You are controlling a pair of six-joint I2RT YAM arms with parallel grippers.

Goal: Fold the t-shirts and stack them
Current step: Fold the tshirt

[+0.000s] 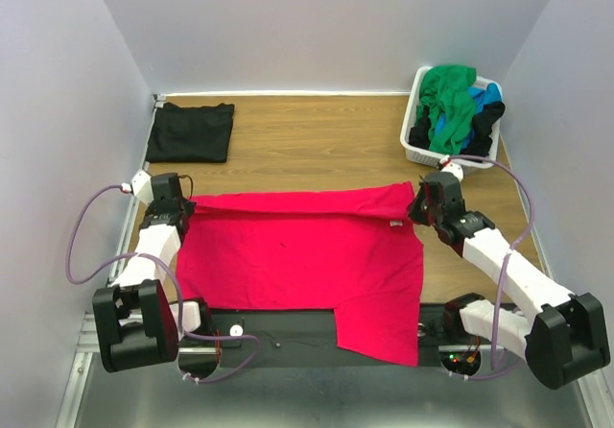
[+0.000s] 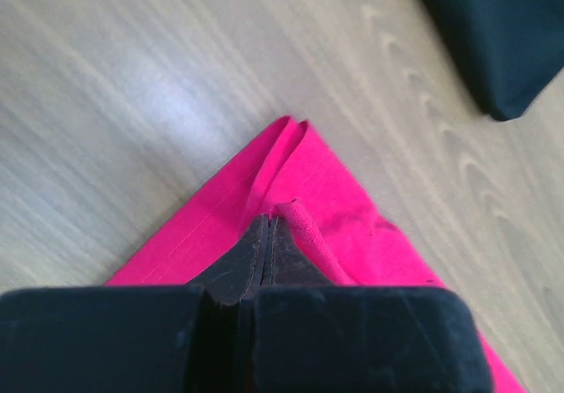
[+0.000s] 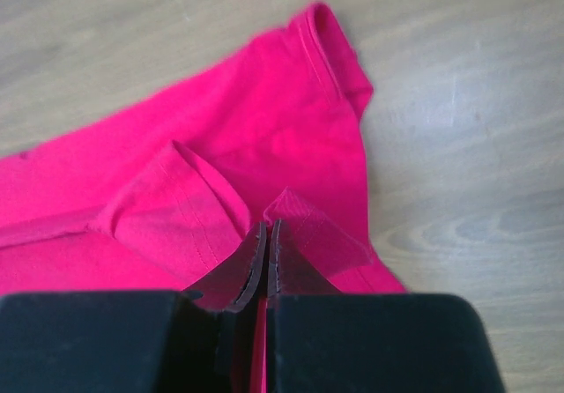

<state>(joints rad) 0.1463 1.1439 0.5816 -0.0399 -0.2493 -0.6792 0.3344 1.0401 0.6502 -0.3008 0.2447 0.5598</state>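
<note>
A large pinkish-red t-shirt (image 1: 297, 255) lies spread flat on the wooden table, its far edge turned over into a narrow band. A small white tag (image 1: 394, 225) shows near its right side. My left gripper (image 1: 184, 207) is shut on the shirt's far left corner, with cloth (image 2: 335, 199) bunched at the fingertips (image 2: 269, 221). My right gripper (image 1: 418, 207) is shut on the far right corner, and red cloth (image 3: 247, 120) shows between its closed jaws (image 3: 269, 226). A folded black t-shirt (image 1: 190, 130) lies at the far left, also in the left wrist view (image 2: 502, 32).
A white laundry basket (image 1: 411, 126) stands at the far right with a green shirt (image 1: 451, 102), a blue one (image 1: 487, 94) and a black one (image 1: 484, 121) piled in it. Grey walls close in three sides. A black mat (image 1: 288, 327) lies along the near edge.
</note>
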